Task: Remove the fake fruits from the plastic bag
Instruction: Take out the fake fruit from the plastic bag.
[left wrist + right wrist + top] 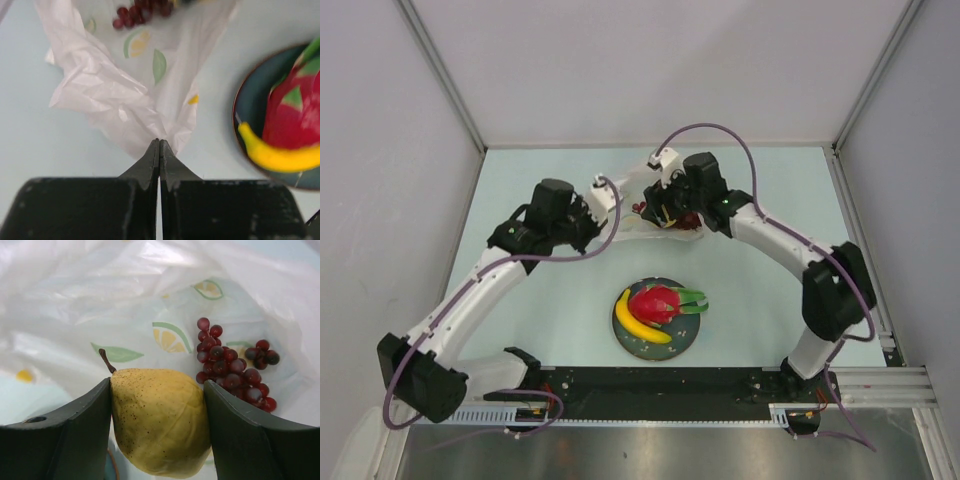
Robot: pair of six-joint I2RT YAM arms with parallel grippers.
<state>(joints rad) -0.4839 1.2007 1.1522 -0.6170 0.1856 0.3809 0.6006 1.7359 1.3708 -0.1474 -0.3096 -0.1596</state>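
The translucent white plastic bag (625, 200) lies at the back middle of the table. My left gripper (159, 145) is shut on its near edge (150, 130). My right gripper (157, 400) is inside the bag's mouth, shut on a yellow pear-shaped fruit with a brown stem (160, 425). The dark red grape bunch (232, 365) lies in the bag just beyond the right finger; it also shows in the left wrist view (140, 12). The yellow banana (642, 326) and the red-pink dragon fruit (658, 301) lie on the round dark plate (665, 349).
The plate (247, 100) sits on the pale table in front of the bag, between the two arms. Grey walls close the table at the back and both sides. A black rail (660, 385) runs along the near edge.
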